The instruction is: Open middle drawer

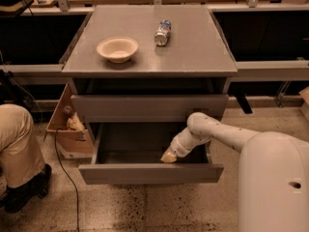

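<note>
The grey cabinet stands in the middle of the camera view. Its middle drawer is pulled well out, and its shallow grey tray shows empty. The taller upper drawer front sits above it, nearly closed. The lowest drawer is hidden under the open one. My gripper is at the end of the white arm, down inside the open drawer at its right side, just behind the front panel.
A paper bowl and a can lying on its side are on the cabinet top. A person's leg and shoe are at the left. A cardboard box with a cable stands beside the cabinet. Dark shelving runs behind.
</note>
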Motion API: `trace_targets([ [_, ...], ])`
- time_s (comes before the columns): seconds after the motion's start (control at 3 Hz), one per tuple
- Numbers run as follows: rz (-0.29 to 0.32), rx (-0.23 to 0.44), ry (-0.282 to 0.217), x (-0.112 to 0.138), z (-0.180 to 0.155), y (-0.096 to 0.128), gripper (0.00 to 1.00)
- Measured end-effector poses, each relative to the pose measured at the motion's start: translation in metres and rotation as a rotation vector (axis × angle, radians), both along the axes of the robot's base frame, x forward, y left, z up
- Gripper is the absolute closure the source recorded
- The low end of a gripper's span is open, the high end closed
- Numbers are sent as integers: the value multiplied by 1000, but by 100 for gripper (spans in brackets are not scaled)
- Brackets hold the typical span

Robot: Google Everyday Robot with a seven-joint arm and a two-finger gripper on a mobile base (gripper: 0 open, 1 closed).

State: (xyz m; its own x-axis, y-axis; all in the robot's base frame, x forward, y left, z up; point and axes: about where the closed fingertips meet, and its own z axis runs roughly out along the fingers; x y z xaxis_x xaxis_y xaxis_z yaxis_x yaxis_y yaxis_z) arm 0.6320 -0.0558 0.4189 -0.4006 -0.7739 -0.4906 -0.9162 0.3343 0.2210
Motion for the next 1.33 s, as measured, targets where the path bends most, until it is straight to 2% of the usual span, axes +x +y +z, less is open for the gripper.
trace_targets([
  [0.33, 6, 43, 72, -26, 4, 2, 100],
  [1.0, 53, 84, 173, -75, 11, 11, 100],
  [1.33, 79, 147, 231, -104, 24, 19, 100],
])
